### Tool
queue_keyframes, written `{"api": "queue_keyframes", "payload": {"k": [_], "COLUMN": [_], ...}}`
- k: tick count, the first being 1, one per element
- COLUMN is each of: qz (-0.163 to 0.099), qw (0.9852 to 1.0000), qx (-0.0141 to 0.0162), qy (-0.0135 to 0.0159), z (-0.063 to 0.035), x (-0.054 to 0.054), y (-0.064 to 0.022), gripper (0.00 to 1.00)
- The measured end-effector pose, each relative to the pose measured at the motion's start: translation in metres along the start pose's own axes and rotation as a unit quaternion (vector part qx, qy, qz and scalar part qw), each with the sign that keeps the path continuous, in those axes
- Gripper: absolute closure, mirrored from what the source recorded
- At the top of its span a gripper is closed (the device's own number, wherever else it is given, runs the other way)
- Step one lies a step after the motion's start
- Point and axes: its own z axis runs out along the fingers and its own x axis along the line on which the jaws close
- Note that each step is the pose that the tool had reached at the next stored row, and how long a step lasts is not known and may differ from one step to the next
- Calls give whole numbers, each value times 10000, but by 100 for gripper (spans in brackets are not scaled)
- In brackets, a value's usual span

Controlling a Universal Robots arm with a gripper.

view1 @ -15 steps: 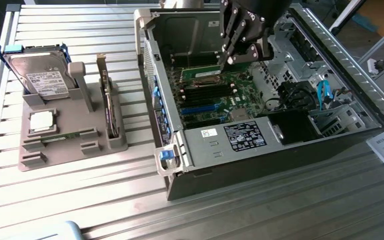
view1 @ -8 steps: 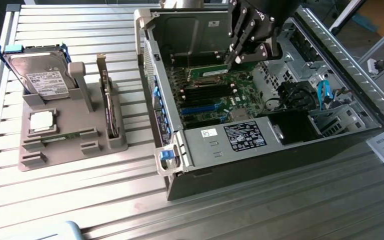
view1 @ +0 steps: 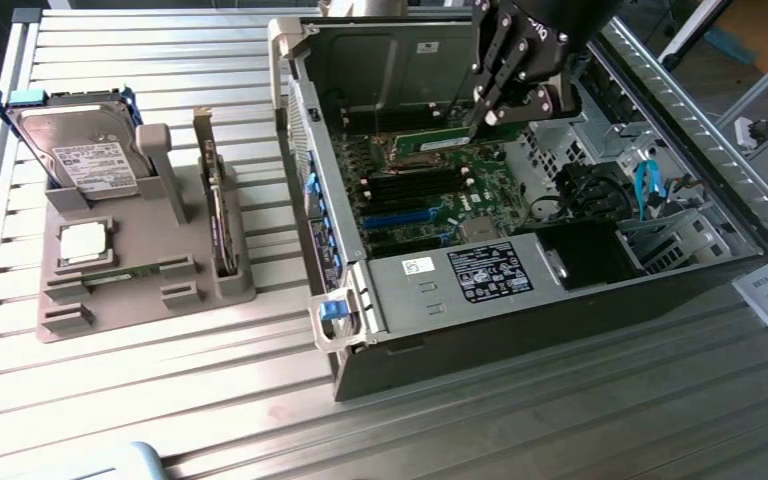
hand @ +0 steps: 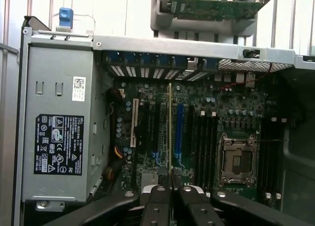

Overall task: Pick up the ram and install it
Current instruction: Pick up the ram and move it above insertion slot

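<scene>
In the exterior view, the black two-finger gripper (view1: 494, 118) hung inside the open dark grey metal computer case (view1: 491, 350), at its far side. It held the ram (view1: 435, 143), a long narrow green circuit-board stick, just above the green motherboard (view1: 424, 200). On the exterior view's left, well apart from the case, the grey plastic holder (view1: 131, 300) carried the silver hard drive with a white label (view1: 84, 150) and the upright expansion card (view1: 213, 200).

In the wrist view, the fingers (hand: 156, 199) were closed on the ram (hand: 170, 127). We saw it edge-on as a thin pale line, parallel to the long black memory slots (hand: 206, 137) beside the square silver processor socket (hand: 237, 159). Whether it stood exactly over one slot, we could not tell.

In our judgement, this step needs the stick upright and truly parallel to its slot, with the notch matching the key. The grip seemed near one end, so the free end could tilt, and the descent should be straight and slow.
</scene>
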Motion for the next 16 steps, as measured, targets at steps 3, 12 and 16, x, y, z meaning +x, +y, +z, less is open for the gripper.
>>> {"api": "queue_keyframes", "payload": {"k": [3, 12, 16], "qz": [0, -1, -1], "qw": [10000, 10000, 10000], "qx": [0, 2, 2], "qy": [-5, -29, -34], "z": [-2, -12, -14], "x": [3, 19, 22], "y": [-59, -331, -395], "gripper": [88, 88, 88]}}
